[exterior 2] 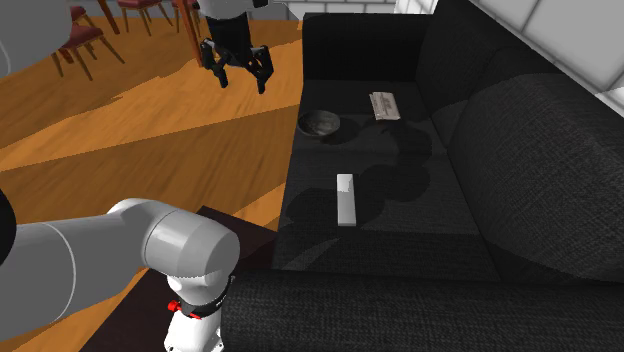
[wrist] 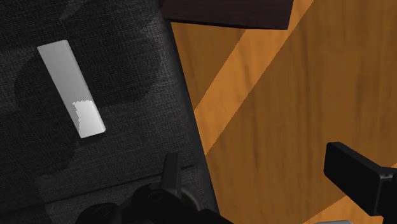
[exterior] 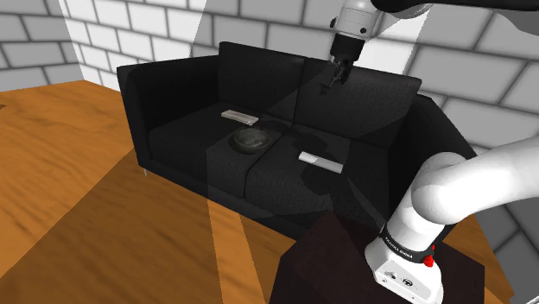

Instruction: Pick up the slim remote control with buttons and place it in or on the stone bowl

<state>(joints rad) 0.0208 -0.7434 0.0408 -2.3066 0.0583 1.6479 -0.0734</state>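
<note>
Hovering tool (exterior 2: 238,72): jaws wide apart, nothing in them; hangs high, approx over the sofa's (exterior: 186,138) front edge, well clear of the seat.
Remote (wrist: 70,89): slim pale bar, plain grey-white w/ a lighter patch at one end; lies flat on the seat cushion, nothing touching it.
Bowl (exterior: 250,140): dark, round, on the same seat; to the remote's left and a bit farther in the shoulder view, near it but apart.
2nd remote (exterior: 239,115): wider, patterned top, far side of the bowl; prob. not the slim one.
Handling (judgement): light, stiff, smooth shell so may slip; not fragile. Soft cushion gives under a push.
Grip spot: across the narrow width, mid-length, fingers on the long edges.
Risk: an end grip lets it tip or swing.
</note>
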